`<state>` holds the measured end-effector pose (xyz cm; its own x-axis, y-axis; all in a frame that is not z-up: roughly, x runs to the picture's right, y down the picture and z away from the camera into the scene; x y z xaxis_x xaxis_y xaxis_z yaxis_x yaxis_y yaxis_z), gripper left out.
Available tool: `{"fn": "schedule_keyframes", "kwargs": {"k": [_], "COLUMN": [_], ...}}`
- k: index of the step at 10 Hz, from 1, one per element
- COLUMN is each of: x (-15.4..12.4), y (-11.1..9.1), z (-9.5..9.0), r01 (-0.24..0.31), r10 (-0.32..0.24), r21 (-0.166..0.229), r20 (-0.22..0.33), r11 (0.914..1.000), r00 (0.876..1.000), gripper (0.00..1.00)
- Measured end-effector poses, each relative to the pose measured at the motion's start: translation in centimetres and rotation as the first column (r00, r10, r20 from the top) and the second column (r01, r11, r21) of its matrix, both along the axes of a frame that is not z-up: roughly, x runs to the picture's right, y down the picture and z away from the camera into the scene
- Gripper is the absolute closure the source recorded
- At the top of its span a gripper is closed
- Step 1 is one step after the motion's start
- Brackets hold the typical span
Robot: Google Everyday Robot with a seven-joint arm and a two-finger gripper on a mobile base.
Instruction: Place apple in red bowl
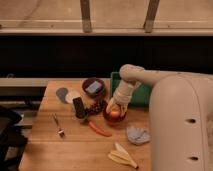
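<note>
The red bowl [116, 118] sits on the wooden table [60, 150], right of centre. The apple [115, 114], small and yellow-orange, rests inside the bowl. My gripper [114, 106] comes down from the white arm [131, 80] and hangs right over the bowl, its tips at the apple. The arm covers the bowl's far right rim.
A dark purple bowl [93, 87] with a pale thing in it stands behind. A green tray [142, 92] is at the back right. A carrot [99, 129], a dark bottle [79, 108], grapes [94, 107], a fork [58, 126], a grey cloth [137, 135] and a banana [122, 156] lie around.
</note>
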<state>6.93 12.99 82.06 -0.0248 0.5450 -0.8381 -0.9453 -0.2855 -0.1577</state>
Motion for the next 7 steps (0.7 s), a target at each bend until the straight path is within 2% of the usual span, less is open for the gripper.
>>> {"fn": "schedule_keyframes", "kwargs": {"k": [2,7], "x": [0.66,0.87], "y": [-0.34,-0.89], "z": [-0.2,-0.39], "r01": [-0.011,-0.018], "r10": [0.011,0.019], "r21": [0.009,0.022], "r20": [-0.009,-0.01], "r11": [0.9999,0.9996], "r00": [1.0,1.0], "gripper": [0.21,0.2]}}
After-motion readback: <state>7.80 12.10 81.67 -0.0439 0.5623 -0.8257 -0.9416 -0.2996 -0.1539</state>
